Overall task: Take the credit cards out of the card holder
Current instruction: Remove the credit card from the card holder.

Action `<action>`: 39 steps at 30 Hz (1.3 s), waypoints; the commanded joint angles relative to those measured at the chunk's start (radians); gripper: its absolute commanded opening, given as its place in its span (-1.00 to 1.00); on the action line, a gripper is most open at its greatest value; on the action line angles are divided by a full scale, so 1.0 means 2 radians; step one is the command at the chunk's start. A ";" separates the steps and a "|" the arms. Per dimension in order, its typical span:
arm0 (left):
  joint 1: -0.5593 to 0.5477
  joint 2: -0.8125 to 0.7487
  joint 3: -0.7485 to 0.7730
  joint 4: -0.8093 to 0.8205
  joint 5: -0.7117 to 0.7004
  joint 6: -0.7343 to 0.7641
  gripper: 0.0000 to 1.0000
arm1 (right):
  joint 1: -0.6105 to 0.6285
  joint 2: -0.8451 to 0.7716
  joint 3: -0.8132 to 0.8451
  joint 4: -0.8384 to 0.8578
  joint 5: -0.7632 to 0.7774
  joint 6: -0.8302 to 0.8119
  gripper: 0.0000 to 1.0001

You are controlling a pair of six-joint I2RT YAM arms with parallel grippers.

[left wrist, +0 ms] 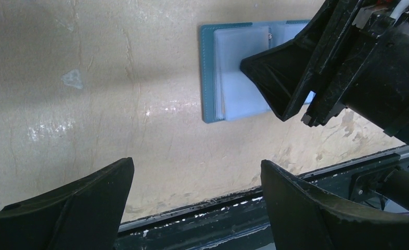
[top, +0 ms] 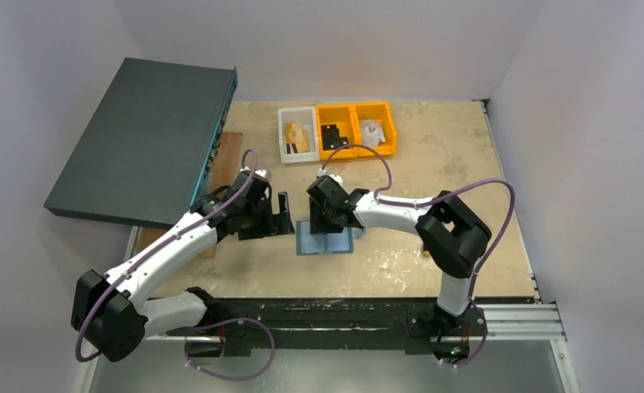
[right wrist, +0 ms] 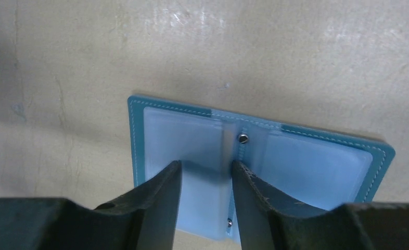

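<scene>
Lying open, flat on beige mottled tabletop (top: 442, 172): small teal-blue bi-fold card holder (right wrist: 317, 164), pale translucent pockets facing up. Right gripper (right wrist: 206, 167) down on it, black fingers (right wrist: 155, 203) half-closed astride pocket leaf beside spine; actual grip cannot be confirmed. Left gripper (left wrist: 197, 164) spread wide, empty, hovering beside holder's left edge.

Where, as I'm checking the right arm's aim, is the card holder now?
In the top view the card holder lies open at the table's near middle, right under the right gripper, with the left gripper just to its left.
</scene>
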 commanded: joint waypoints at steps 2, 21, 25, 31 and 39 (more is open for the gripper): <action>0.003 0.009 -0.016 0.034 -0.005 -0.017 0.83 | 0.003 0.023 0.010 0.013 -0.029 -0.045 -0.38; 0.003 0.105 -0.060 0.165 0.090 -0.040 -0.31 | -0.027 0.038 -0.093 0.108 -0.153 0.006 -0.92; 0.003 0.135 -0.058 0.182 0.103 -0.040 -0.43 | -0.036 0.035 -0.105 0.118 -0.159 0.008 -0.94; 0.003 0.172 -0.053 0.198 0.103 -0.041 -0.52 | -0.041 0.038 -0.113 0.130 -0.171 0.010 -0.94; 0.002 0.201 -0.044 0.176 0.069 -0.035 -0.53 | -0.045 0.040 -0.124 0.141 -0.177 0.016 -0.95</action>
